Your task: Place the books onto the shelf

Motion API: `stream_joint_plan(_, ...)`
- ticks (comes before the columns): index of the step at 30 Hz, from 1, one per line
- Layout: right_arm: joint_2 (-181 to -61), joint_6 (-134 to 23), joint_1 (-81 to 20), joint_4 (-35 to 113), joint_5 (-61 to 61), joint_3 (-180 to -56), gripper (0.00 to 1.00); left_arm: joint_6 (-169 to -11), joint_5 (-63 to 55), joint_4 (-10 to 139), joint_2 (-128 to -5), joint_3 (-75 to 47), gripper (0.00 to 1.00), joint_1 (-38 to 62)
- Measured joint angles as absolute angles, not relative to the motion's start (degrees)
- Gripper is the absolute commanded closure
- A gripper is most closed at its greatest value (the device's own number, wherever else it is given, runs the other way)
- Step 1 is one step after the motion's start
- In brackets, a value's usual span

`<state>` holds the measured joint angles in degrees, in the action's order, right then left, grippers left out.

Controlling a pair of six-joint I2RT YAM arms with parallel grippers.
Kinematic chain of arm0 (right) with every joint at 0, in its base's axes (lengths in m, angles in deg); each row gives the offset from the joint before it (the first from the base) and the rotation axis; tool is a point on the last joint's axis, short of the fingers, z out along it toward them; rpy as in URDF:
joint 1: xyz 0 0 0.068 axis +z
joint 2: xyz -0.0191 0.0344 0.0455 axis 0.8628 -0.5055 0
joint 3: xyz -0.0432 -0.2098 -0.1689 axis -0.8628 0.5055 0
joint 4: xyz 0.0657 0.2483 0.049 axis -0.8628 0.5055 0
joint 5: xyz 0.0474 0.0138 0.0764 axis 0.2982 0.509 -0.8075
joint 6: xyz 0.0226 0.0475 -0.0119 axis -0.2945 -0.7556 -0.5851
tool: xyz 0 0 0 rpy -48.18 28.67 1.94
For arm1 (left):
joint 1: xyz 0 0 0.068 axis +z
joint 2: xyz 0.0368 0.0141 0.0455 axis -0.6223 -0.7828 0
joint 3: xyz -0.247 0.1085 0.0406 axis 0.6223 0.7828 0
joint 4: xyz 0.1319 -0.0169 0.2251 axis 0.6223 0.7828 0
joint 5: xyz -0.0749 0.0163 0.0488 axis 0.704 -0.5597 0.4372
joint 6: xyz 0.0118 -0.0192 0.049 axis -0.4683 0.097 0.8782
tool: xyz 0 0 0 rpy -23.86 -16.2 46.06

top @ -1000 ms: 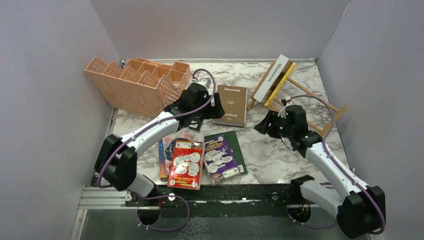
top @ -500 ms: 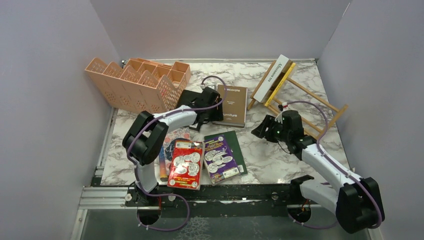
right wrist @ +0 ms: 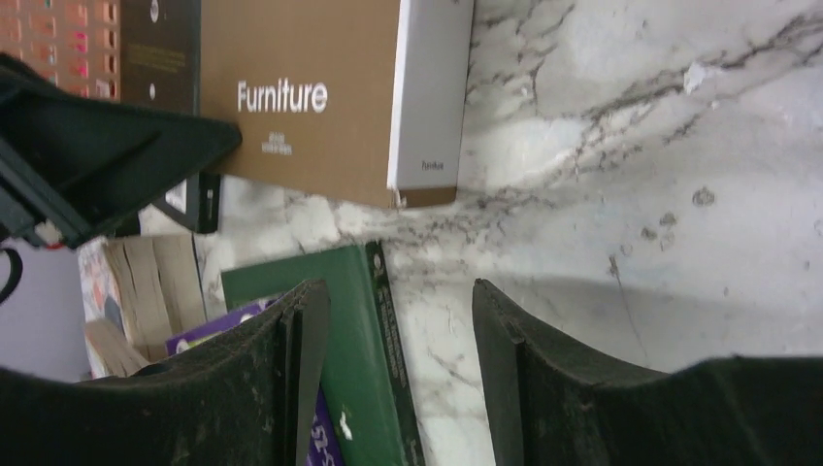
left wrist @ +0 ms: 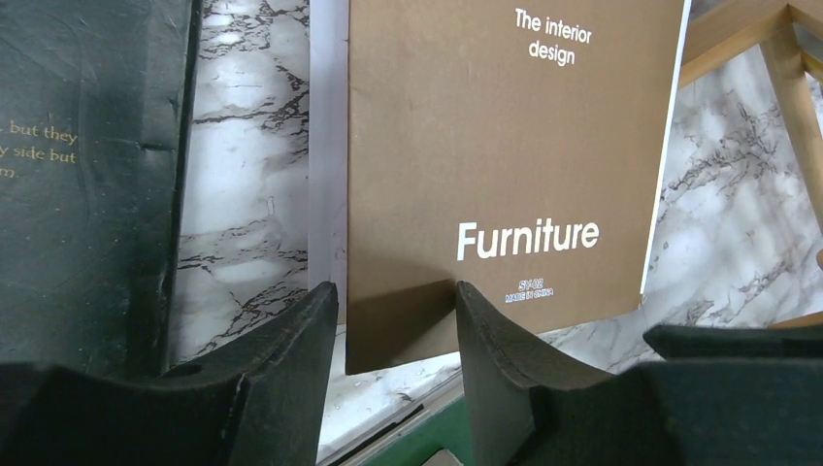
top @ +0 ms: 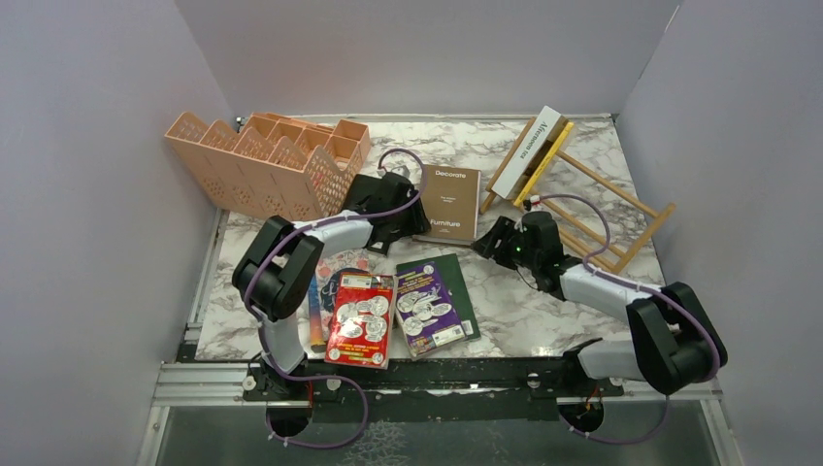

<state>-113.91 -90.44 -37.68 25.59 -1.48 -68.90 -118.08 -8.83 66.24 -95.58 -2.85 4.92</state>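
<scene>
On the worktop (top: 524, 311), the right gripper (right wrist: 398, 301), jaws apart and empty, has edged towards the central brown book (top: 451, 202); the left gripper (left wrist: 396, 296) has narrowed its jaws, still apart, round its corner: likely the next pickup.

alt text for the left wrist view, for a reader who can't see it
A brown book titled Furniture lies flat on the marble table, its near corner between the open black fingers of the left gripper. A black book lies to its left, and part of the wooden shelf shows at top right.
</scene>
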Motion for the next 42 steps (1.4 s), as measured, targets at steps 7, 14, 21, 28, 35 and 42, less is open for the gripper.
stream_joint_plan(7, -120.29, -93.00, -36.76, 17.75, 4.56, -70.03, 0.45, -119.08, -4.28, 61.63, -94.88, 0.19, 0.69, 6.54)
stream_joint_plan(14, -127.24, -93.39, -35.17, 10.82, 8.60, -71.59, 0.47, -120.68, 1.12, 59.51, -94.42, 1.55, 0.95, 8.12)
stream_joint_plan(21, -129.47, -94.07, -34.05, 7.96, 9.96, -72.92, 0.46, -120.81, 3.87, 59.86, -93.83, 1.55, 1.00, 8.77)
stream_joint_plan(28, -126.20, -96.36, -33.81, 8.87, 9.93, -71.83, 0.45, -120.26, 6.71, 61.65, -89.46, 1.55, 1.00, 9.17)
stream_joint_plan(35, -118.06, -99.14, -33.81, 13.29, 9.82, -71.59, 0.39, -119.74, 9.05, 63.42, -83.27, 1.50, 1.00, 9.36)
stream_joint_plan(42, -110.04, -103.53, -33.81, 20.39, 8.49, -71.52, 0.30, -119.52, 12.90, 65.74, -77.89, 1.79, 1.00, 9.51)
